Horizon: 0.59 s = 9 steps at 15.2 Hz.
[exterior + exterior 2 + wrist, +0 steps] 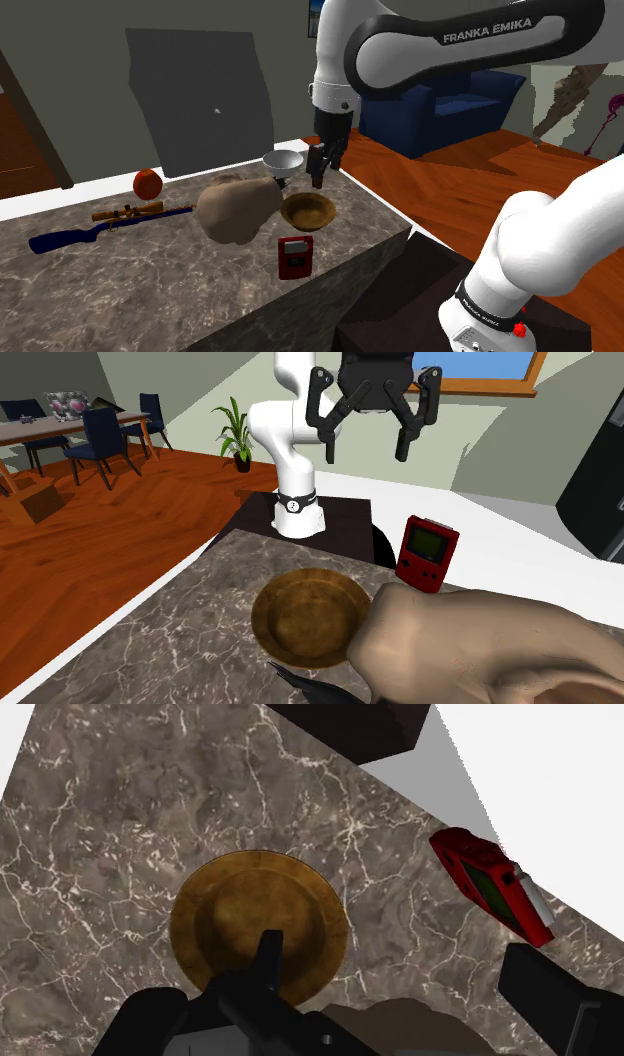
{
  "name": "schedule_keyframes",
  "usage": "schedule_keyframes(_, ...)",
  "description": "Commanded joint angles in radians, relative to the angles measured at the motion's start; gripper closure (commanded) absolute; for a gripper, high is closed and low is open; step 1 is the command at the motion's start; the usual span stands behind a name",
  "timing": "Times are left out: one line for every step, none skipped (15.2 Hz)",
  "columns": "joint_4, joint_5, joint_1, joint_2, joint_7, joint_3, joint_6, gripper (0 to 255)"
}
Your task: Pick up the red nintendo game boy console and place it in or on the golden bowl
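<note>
Gripper [365, 452]: fingers spread wide, nothing between them; raised above the marble counter [150, 290], over the golden bowl's area.
Red game boy [294, 258]: on the counter by its near edge in the shoulder view, screen showing; near the golden bowl, not touching.
Golden bowl [308, 212]: upright, empty (brownish inside).
Tan lump [238, 210]: just beside the bowl, on the shoulder view's left.
Far side: silver bowl [282, 161], orange ball [148, 183].
Left: blue rifle [100, 225], lying flat.
</note>
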Motion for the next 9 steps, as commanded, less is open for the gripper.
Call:
schedule_keyframes(0.032, 0.001, 0.015, 0.061, 0.008, 0.03, 0.014, 0)
schedule_keyframes(0.045, 0.0, 0.023, 0.091, 0.013, 0.045, 0.022, 0)
schedule_keyframes(0.059, -0.001, 0.031, 0.12, 0.018, 0.06, 0.03, 0)
schedule_keyframes(0.073, -0.004, 0.038, 0.15, 0.023, 0.075, 0.037, 0)
schedule_keyframes(0.088, -0.007, 0.046, 0.18, 0.029, 0.09, 0.044, 0)
schedule_keyframes(0.104, -0.011, 0.053, 0.211, 0.035, 0.105, 0.051, 0)
schedule_keyframes(0.12, -0.016, 0.061, 0.241, 0.041, 0.119, 0.057, 0)
schedule_keyframes(0.137, -0.022, 0.069, 0.272, 0.048, 0.133, 0.062, 0)
schedule_keyframes(0.154, -0.029, 0.077, 0.304, 0.055, 0.147, 0.067, 0)
